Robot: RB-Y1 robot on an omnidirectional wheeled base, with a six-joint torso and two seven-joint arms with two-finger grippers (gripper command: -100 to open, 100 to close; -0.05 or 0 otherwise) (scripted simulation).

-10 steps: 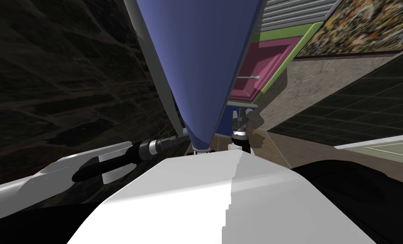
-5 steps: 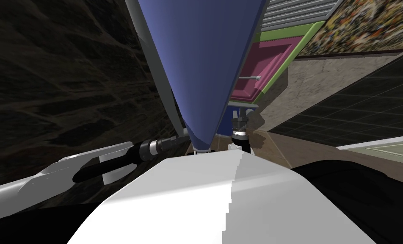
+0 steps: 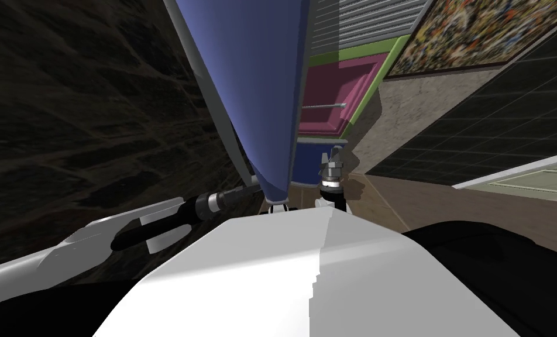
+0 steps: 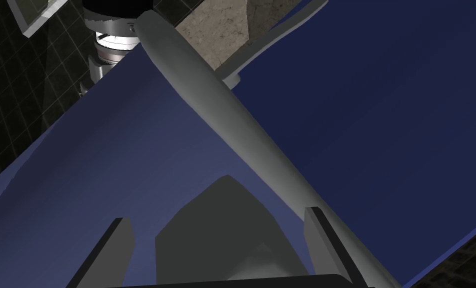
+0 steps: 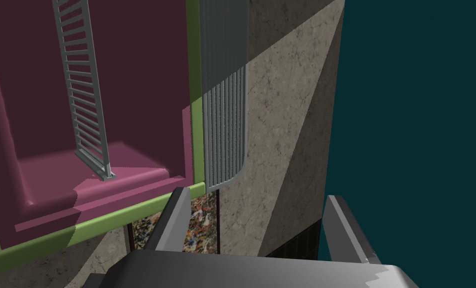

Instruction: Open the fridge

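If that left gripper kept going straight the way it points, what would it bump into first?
The left gripper would likely meet the blue fridge door, straight ahead between its open fingers; the grey handle bar runs beside one finger. Depth is unclear.

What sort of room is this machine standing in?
Likely a kitchen: a fridge with its blue door open, a pink interior holding a wire rack, and dark tiles alongside.

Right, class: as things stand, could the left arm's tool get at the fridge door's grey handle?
Probably yes: the left tool is open close to the blue door, and the grey handle runs right beside it, nothing between.
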